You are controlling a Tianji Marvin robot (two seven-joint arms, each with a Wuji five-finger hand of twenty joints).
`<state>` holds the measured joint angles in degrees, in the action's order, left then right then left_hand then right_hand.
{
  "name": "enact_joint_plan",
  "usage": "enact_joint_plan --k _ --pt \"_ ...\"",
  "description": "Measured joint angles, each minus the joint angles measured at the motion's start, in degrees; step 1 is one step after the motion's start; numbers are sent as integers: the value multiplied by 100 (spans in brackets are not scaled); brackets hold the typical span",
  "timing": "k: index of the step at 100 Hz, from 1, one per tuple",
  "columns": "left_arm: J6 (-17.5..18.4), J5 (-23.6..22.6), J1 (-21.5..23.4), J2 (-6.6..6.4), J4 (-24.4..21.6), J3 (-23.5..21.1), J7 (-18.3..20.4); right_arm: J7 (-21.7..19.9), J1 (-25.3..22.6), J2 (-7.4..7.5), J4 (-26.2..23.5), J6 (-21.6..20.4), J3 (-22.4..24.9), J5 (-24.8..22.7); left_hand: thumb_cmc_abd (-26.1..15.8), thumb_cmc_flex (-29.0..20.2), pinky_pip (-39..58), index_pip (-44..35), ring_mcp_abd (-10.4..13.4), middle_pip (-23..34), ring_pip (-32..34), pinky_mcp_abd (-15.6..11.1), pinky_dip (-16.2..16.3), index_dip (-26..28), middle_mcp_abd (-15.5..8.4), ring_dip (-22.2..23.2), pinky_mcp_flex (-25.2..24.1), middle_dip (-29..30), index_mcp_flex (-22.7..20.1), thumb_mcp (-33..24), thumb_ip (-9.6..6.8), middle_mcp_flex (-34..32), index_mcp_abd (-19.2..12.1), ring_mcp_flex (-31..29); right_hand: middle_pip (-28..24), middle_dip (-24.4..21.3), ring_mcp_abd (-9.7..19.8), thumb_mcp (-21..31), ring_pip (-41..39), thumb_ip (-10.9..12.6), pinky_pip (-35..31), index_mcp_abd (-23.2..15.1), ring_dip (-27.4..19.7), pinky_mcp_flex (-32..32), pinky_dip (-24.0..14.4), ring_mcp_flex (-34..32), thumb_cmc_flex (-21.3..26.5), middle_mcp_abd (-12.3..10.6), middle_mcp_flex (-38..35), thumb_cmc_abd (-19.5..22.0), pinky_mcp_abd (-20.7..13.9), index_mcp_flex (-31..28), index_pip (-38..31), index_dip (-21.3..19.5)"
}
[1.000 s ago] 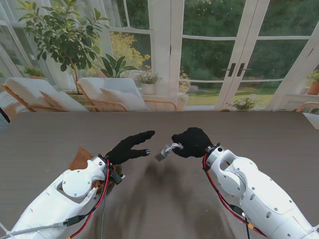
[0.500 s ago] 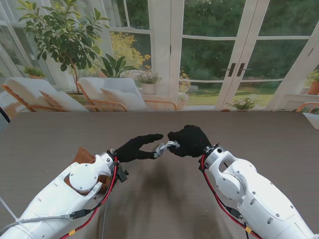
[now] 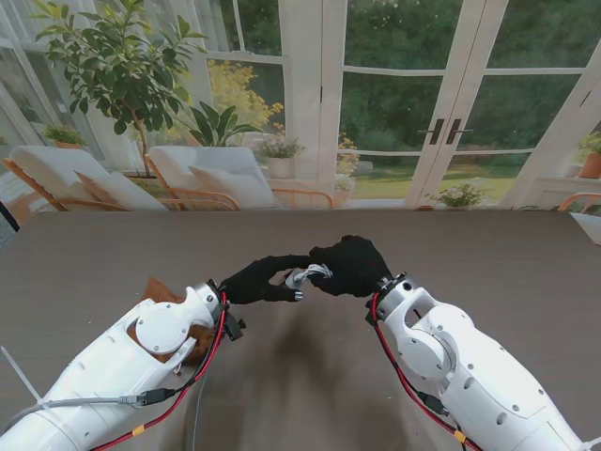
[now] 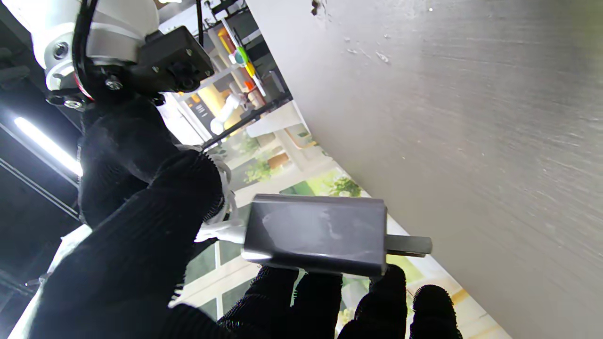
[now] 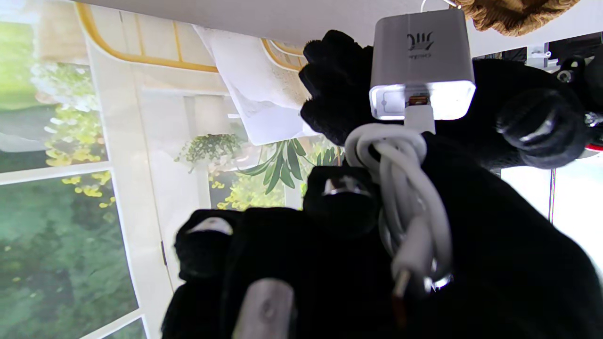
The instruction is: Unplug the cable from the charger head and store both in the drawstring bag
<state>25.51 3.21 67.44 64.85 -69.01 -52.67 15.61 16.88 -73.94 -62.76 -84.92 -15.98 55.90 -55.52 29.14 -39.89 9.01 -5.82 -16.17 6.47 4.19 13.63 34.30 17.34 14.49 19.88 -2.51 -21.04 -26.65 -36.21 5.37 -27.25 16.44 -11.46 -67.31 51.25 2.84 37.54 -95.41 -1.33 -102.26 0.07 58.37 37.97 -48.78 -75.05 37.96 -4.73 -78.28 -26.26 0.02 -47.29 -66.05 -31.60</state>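
Above the table's middle, my two black-gloved hands meet. My right hand (image 3: 349,266) is shut on the coiled white cable (image 5: 406,188), whose plug sits in the port of the grey charger head (image 5: 421,56). My left hand (image 3: 266,279) is still open and closing around that charger head (image 4: 315,233), with its fingertips (image 4: 325,287) toward one flat side and the thumb (image 5: 537,127) toward the other side. The prongs (image 4: 407,245) point away from my right hand. From the stand, charger and cable (image 3: 302,276) show only as a small pale patch between the hands. The brown drawstring bag (image 3: 153,293) lies on the table, mostly hidden under my left forearm.
The dark wood-grain table (image 3: 488,254) stretches out to both sides and beyond the hands. Both white forearms rise from the near corners. Behind the far edge are glass doors, a plant and lounge chairs.
My left hand has moved right and is closing its fingers around the charger head, which my right hand brought slightly left. A second ago the left hand was open and apart from it.
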Motion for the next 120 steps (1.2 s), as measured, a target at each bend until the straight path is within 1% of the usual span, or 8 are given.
enact_joint_plan --k 37,47,51,57,68,87,98,120 --pt "-184 94 -79 155 206 134 -272 -69 7 -15 -11 122 -12 76 210 -208 945 -1675 -791 1663 2473 758 1144 1741 533 1795 1502 -2560 -993 -299 87 -1478 236 -1741 9 0 0 -143 0 -3 0 -57 1 0 0 0 54 0 -1 1 -1 1 -10 0" --pt "-103 90 -99 206 282 183 -458 -81 7 -17 -11 150 -3 76 344 -617 2014 -2480 -916 1909 3419 866 1659 2112 605 2130 1647 -3435 -988 273 330 -1722 263 -2202 59 0 1 -150 0 -6 0 -57 1 0 0 0 56 0 -1 1 -1 1 -10 0" --pt "-70 69 -105 227 311 199 -548 -81 7 -18 -11 170 -3 77 409 -706 3034 -2857 -973 1904 3801 902 1681 2081 645 2235 1561 -4034 -985 512 330 -1946 297 -2474 60 0 1 -151 0 -7 0 -57 1 0 0 0 57 0 -1 1 -1 1 -10 0" --pt "-45 27 -109 250 338 206 -604 -82 7 -23 -10 209 -3 97 412 -713 4460 -3347 -1050 1897 4264 1112 1174 2015 668 2378 1474 -4587 -984 703 454 -2333 347 -2877 62 0 2 -228 0 -9 0 -82 1 0 0 0 64 0 -1 1 -1 2 -10 0" --pt "10 0 -124 276 385 225 -646 -88 8 -33 -2 260 -6 162 412 -711 5544 -3857 -1104 2145 4803 1410 673 2007 678 2565 1513 -4957 -984 1003 451 -2648 451 -3205 62 0 2 -278 0 -10 0 -124 1 0 0 0 75 0 -1 1 -1 3 -10 0" --pt "68 292 -119 297 445 247 -553 -94 10 -40 7 262 19 198 405 -699 6463 -4275 -1147 3300 6249 1792 861 2390 784 3147 2227 -5564 -1031 1254 426 -3115 463 -4047 63 0 3 -256 0 -5 0 -73 3 0 0 0 98 0 -1 5 -1 3 -83 0" --pt "-7 270 -70 282 367 198 -428 -82 6 -40 29 258 29 220 405 -699 6746 -4371 -1087 3945 7003 1912 1269 2716 761 3193 2703 -5463 -1047 1205 424 -3467 468 -4638 63 0 3 -258 -2 -5 -7 -71 71 0 -31 0 107 0 -1 2 -1 1 -83 0" --pt "-76 70 18 198 157 142 -342 -52 -12 -48 58 218 22 253 405 -762 7078 -4596 -953 4558 7682 2010 1424 2988 752 3090 3393 -5555 -1184 1059 421 -3715 271 -5323 -13 0 3 191 -90 -3 -140 -14 189 0 -145 0 -76 0 -3 -231 -1 -177 -98 9"
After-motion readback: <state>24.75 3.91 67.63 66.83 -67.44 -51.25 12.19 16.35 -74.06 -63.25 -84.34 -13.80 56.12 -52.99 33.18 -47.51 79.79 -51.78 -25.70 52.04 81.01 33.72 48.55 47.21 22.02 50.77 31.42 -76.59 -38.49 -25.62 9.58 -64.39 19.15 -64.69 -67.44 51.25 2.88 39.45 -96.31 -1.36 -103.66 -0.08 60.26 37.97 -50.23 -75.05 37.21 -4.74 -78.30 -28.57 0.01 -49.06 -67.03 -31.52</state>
